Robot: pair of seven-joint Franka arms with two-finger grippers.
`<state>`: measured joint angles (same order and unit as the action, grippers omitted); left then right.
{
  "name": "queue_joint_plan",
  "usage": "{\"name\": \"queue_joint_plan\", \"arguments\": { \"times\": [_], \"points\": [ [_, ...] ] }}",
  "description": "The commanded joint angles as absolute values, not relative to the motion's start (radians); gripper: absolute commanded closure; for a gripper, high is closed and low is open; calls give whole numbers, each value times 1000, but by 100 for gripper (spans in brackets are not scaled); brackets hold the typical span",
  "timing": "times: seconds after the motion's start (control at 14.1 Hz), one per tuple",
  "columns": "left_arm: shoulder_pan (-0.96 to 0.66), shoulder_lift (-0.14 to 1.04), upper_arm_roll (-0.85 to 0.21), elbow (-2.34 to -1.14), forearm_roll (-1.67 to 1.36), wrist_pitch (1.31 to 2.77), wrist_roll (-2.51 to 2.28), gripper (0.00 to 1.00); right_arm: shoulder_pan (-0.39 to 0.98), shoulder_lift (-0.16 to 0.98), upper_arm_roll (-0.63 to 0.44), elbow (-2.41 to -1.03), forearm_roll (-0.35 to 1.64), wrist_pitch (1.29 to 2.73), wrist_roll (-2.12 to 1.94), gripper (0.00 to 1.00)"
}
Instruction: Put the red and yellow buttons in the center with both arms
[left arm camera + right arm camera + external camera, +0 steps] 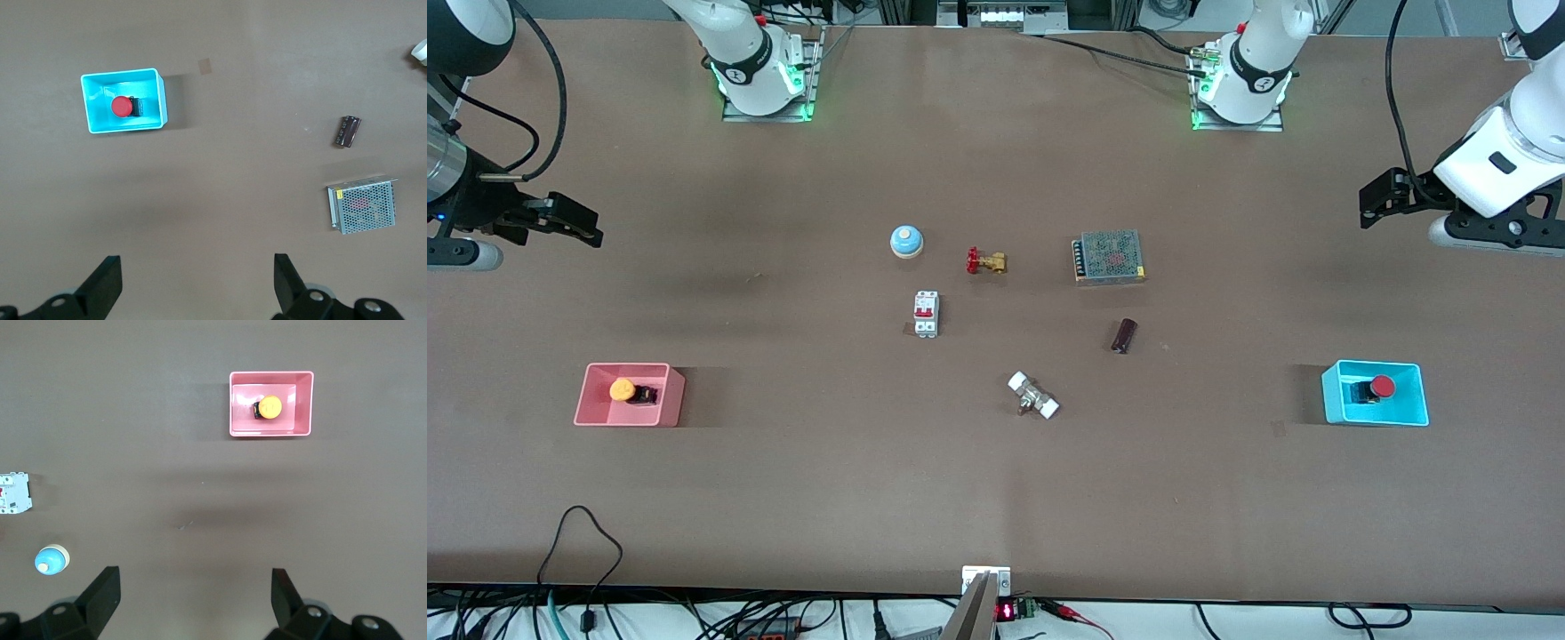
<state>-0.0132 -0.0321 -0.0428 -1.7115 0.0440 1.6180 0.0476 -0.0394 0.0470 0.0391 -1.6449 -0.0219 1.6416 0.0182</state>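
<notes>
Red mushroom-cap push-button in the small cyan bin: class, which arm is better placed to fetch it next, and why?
The left arm. Its open left gripper hangs at that end of the table, where the cyan bin holds the red push-button. The open right gripper waits at the right arm's end.

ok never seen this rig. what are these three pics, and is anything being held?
Two white robot arms share a brown table. One picture looks down from a high camera facing them; the other two come from cameras on each wrist.

The left gripper hangs open near the cyan bin, which holds the red button. The right gripper hangs open near the pink bin, which holds the yellow button.

Mid-table lie a bell, brass valve, breaker and power supply. Nothing is held.
</notes>
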Motion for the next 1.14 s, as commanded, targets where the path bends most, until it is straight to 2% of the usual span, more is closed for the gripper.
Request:
{"name": "queue_joint_plan", "arguments": {
  "times": [0.0,0.35,0.57,0.78,1.06],
  "points": [
    [-20,-40,-34,-1704,23,1611,60,0,-34,61,38,-1614,-29,1620,37,0],
    [-20,-38,-34,-1704,23,1611,52,0,-38,66,40,-1623,-28,1624,25,0],
    [-21,-28,-35,-1698,26,1611,54,0,-52,106,40,-1632,-28,1620,25,0],
    [-20,93,-34,-1596,25,1596,45,0,-74,132,40,-1634,-37,1661,12,0],
    [-8,222,-21,-1461,46,1565,51,0,-127,221,40,-1632,-47,1779,-40,0]
  ]
}}
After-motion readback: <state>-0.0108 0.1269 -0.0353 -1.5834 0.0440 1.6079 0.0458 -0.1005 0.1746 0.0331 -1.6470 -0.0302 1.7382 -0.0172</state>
